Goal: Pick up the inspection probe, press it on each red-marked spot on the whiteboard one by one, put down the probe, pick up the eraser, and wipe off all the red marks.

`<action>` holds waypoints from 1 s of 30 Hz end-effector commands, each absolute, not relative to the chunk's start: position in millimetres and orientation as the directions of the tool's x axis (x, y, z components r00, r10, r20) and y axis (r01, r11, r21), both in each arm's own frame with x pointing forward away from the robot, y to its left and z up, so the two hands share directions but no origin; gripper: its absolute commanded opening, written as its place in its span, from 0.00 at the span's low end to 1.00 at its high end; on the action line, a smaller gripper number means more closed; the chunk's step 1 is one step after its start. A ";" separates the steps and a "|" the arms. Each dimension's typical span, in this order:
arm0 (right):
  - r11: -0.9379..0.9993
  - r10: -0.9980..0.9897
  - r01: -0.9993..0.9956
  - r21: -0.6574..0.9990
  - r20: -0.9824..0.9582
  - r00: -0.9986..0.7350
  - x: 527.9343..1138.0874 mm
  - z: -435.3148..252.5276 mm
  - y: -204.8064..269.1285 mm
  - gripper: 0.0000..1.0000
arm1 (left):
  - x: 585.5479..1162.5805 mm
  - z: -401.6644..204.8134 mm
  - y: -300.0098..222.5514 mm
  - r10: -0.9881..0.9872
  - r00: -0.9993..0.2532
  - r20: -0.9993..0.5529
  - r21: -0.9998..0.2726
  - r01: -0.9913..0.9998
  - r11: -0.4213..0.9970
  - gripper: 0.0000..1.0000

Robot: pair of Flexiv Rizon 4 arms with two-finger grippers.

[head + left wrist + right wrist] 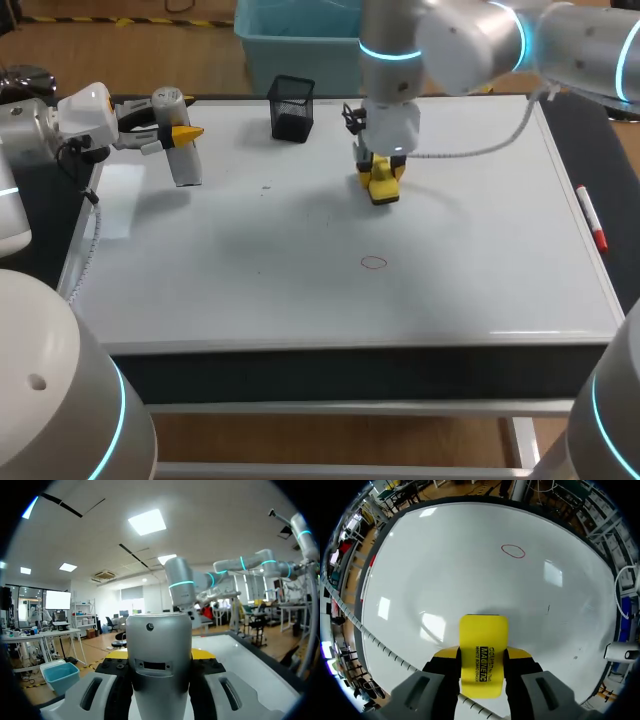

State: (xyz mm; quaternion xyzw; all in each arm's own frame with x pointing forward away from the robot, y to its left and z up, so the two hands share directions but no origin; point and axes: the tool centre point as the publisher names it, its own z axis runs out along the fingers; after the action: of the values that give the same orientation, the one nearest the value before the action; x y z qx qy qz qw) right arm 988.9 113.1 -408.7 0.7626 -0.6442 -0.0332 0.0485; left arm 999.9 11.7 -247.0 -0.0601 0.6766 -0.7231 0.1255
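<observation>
While the left jaws clamp the probe (159, 650), the right jaws grip the eraser (483, 645).

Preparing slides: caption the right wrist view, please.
Right gripper grips the yellow eraser; one red circle on the whiteboard ahead.

Bright, even light falls from overhead. The whiteboard (470, 260) throws back pale square patches of glare, plainest in the right wrist view, one just beside the eraser (482, 652). Soft grey shadows lie on the board beneath the right arm (470, 45), with faint edges.
</observation>
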 end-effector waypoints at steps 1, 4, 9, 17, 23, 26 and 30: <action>-0.138 -0.990 -0.983 0.123 -0.006 0.138 996.6 -412.9 117.1 0.00 | 1000.0 -246.4 11.9 -0.263 -0.961 -0.084 -0.993 0.101 -0.054 0.00; -0.127 -0.992 -0.984 0.122 -0.018 0.126 996.3 -413.8 120.9 0.00 | 1000.0 -246.4 11.9 -0.263 -0.961 -0.084 -0.993 0.101 -0.054 0.00; -0.121 -0.993 -0.985 0.123 -0.027 0.118 993.9 -418.8 125.0 0.00 | 1000.0 -246.4 11.9 -0.263 -0.961 -0.084 -0.993 0.101 -0.054 0.00; -0.127 -0.992 -0.983 0.130 -0.029 0.124 989.1 -427.6 128.6 0.00 | 1000.0 -246.4 11.9 -0.263 -0.961 -0.084 -0.993 0.101 -0.054 0.00; -0.130 -0.992 -0.982 0.137 -0.020 0.128 988.9 -432.0 130.6 0.00 | 1000.0 -246.4 11.9 -0.263 -0.961 -0.084 -0.993 0.101 -0.054 0.00; -0.130 -0.991 -0.982 0.139 -0.014 0.129 989.0 -432.3 130.6 0.00 | 1000.0 -246.4 11.9 -0.263 -0.961 -0.084 -0.993 0.101 -0.054 0.00; -0.121 -0.993 -0.983 0.137 -0.002 0.121 990.0 -433.0 123.4 0.00 | 1000.0 -246.4 11.9 -0.263 -0.961 -0.084 -0.993 0.101 -0.054 0.00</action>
State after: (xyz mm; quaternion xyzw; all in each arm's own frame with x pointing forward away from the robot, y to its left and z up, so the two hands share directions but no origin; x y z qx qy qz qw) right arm 987.0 126.4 -429.4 0.7472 -0.6612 -0.0484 0.0473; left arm 999.9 11.6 -247.0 -0.0601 0.6766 -0.7231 0.1255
